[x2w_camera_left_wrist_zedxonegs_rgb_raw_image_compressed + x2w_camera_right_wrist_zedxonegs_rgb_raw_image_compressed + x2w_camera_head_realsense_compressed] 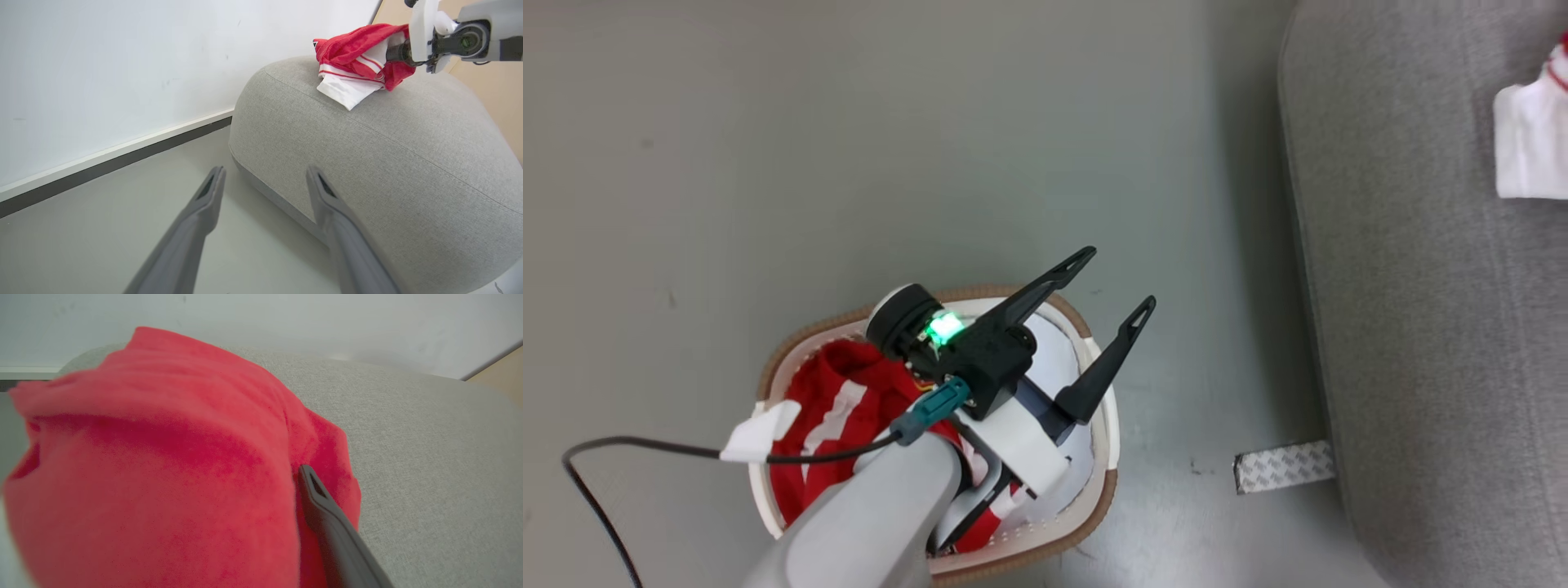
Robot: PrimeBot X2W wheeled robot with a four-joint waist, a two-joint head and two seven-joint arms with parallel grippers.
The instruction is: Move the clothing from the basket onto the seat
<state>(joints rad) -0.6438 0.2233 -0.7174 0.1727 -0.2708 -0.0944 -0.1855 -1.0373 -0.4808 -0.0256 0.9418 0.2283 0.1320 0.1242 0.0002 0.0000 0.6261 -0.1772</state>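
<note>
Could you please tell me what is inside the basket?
Inside the basket lies red clothing with white stripes and a pale cloth beside it. The left hand and forearm cover the middle, hiding what lies beneath.

This looks like a bare indoor test room dressed with a few household props, more lab than home. The floor is smooth, plain grey-green, and the wall is blank white above a white-and-dark skirting. In the head view a large grey upholstered seat fills 3 o'clock. A white laundry basket of red clothing sits at 6 o'clock. A strip of patterned tape is stuck to the floor at 4 o'clock.
</note>
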